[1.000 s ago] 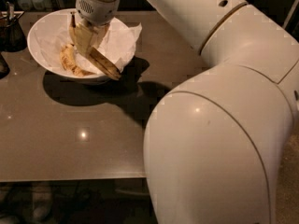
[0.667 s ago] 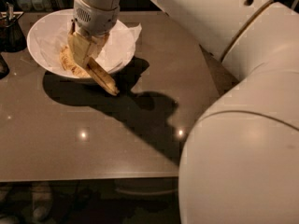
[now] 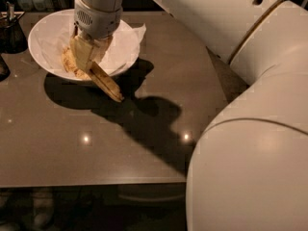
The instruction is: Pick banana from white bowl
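The white bowl (image 3: 41, 40), lined with crumpled white paper, stands at the back left of the brown table. My gripper (image 3: 86, 57) reaches down into it from above and is shut on the slim, nearly straight banana (image 3: 107, 83). The banana slants down to the right, and its lower end sticks out past the bowl's front rim, above the table. A thicker, brown-speckled banana (image 3: 67, 64) lies in the bowl just left of the gripper, partly hidden by it.
My arm's large white body (image 3: 250, 129) fills the right side and casts a wide shadow on the table. A dark container (image 3: 10, 30) and another dark object (image 3: 2, 66) stand at the left edge. The table's front edge (image 3: 96, 184) runs along the bottom.
The gripper has shifted slightly toward the front with the slim banana, whose lower end now reaches farther out past the bowl's rim. The arm's bulk has swung to the right.
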Available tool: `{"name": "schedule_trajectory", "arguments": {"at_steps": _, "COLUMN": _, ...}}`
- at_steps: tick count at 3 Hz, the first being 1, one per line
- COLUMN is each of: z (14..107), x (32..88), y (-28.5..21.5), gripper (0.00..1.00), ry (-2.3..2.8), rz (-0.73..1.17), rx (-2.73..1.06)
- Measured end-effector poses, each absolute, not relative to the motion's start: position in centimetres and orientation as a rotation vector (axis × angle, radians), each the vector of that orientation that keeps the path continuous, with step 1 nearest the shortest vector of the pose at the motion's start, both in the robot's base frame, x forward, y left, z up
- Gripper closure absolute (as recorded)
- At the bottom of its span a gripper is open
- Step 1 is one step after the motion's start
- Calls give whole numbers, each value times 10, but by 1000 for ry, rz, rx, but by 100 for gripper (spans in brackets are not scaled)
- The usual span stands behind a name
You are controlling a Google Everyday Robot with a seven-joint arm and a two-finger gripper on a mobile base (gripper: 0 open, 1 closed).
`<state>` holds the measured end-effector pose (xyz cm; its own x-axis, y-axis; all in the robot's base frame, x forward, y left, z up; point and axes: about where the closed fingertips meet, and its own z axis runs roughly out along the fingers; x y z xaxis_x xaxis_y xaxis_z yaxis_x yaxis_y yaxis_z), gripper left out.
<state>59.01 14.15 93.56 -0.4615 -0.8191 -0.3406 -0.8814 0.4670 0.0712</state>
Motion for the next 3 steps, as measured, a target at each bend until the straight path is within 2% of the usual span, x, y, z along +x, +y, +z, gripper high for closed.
{"name": "schedule_trajectory", "arguments": {"at_steps": 2, "z": 924, "x": 536, "y": 129, "gripper": 100, "ry": 2610, "rz": 349, "rx": -1460}}
{"name": "schedule_trajectory", "arguments": {"at_steps": 3, "z": 922, "x": 537, "y": 132, "gripper": 100, "ry": 2607, "rz": 352, "rx": -1455}}
